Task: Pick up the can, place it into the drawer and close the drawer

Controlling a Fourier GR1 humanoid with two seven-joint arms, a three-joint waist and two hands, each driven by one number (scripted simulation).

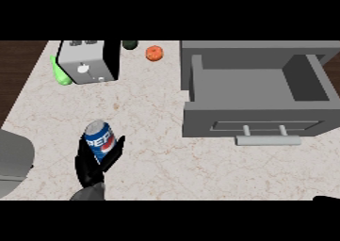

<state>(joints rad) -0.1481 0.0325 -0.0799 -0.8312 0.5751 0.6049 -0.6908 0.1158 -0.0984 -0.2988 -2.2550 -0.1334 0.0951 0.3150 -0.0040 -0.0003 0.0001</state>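
1. The drawer serves as the landmark: a grey box pulled open on the marbled counter, its hollow facing up and its front panel carrying a pale bar handle.
2. The can, blue with a silver top and white lettering, sits well to the left of the drawer and a little nearer the view's lower edge than the drawer's front. It leans slightly, top tilted away from the drawer.
3. The left hand is wrapped round the can: black fingers curl along its far-from-drawer side and the thumb runs up the side that faces the drawer, so the can is pinched between them. Whether the can touches the counter cannot be told.
4. The right hand shows only as a dark sliver at the lower edge, below the drawer's right corner; its fingers cannot be made out.
5. A silver toaster stands far left of the drawer, near the counter's back edge.
6. A green object lies just beside the toaster, on the side away from the drawer.
7. A small orange fruit rests between the toaster and the drawer's back left corner, with a dark round object just left of it.
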